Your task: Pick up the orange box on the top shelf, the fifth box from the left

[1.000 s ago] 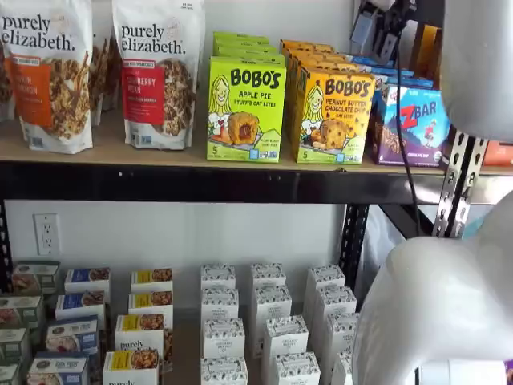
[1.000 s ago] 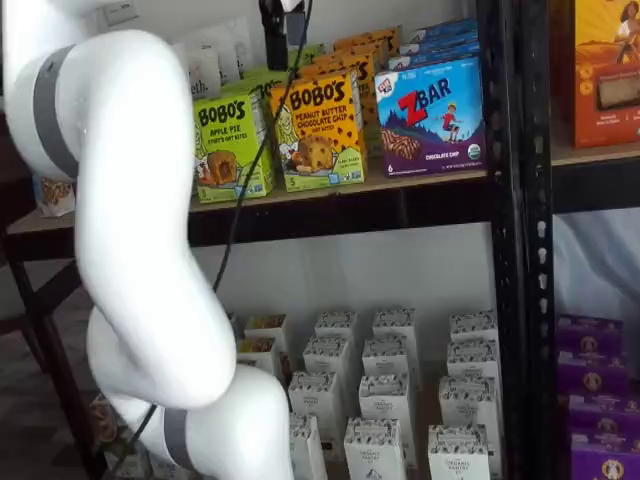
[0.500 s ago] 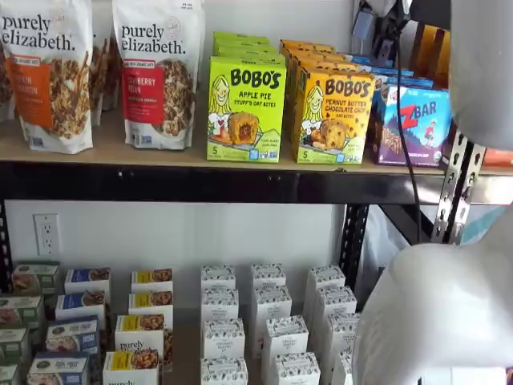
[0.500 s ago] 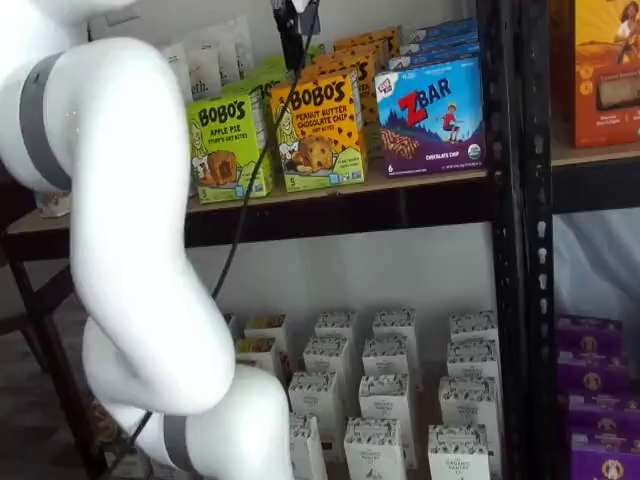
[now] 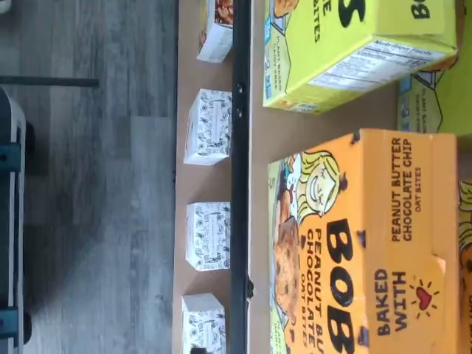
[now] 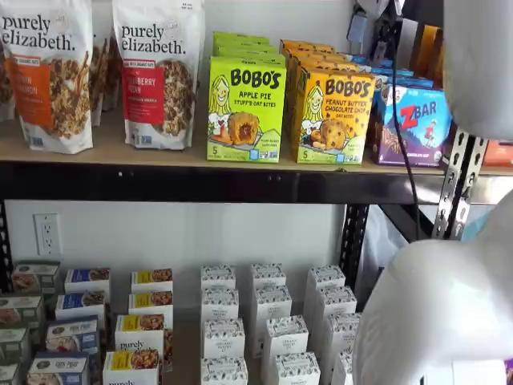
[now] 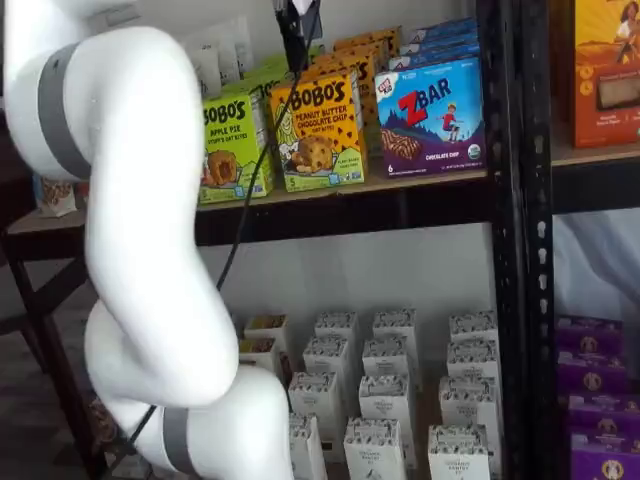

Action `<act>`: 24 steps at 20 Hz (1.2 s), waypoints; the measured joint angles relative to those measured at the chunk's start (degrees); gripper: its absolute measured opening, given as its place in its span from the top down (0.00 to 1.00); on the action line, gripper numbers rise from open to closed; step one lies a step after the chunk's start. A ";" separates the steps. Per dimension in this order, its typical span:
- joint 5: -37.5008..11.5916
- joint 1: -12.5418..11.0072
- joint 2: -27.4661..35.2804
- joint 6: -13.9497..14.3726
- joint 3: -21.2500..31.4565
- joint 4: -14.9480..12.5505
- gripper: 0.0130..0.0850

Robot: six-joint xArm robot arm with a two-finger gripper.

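Note:
The orange box (image 6: 333, 116) stands at the front of its row on the top shelf (image 6: 160, 156), between a lime-green box and a blue one. It also shows in a shelf view (image 7: 320, 130). The wrist view shows its top and front face close up (image 5: 361, 243), behind the shelf's black rail (image 5: 240, 177). My gripper (image 7: 297, 40) hangs from the top edge with a cable beside it, just above the orange box's row. Only dark fingers show, with no plain gap. It holds nothing that I can see.
A lime-green Apple Pie box (image 6: 245, 108) stands left of the orange box and a ZBar box (image 6: 417, 120) right of it. Granola bags (image 6: 159, 72) stand further left. Small white boxes (image 6: 268, 321) fill the lower shelf. My white arm (image 7: 140, 250) blocks part of the shelves.
My gripper has moved a little to the right, over the orange box's row. The arm's elbow has shifted slightly. The boxes have not moved.

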 joint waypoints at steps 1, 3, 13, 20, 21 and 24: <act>0.48 0.16 0.63 0.10 -0.65 -0.24 0.00; 2.01 0.40 2.15 0.25 -2.34 -0.63 0.00; 6.14 0.79 8.39 0.63 -8.08 -0.90 0.00; 6.75 0.18 11.05 -0.09 -9.98 -1.15 0.00; 6.72 0.07 11.29 -0.19 -10.06 -1.12 0.00; 6.63 -0.22 11.97 -0.51 -10.34 -1.11 0.00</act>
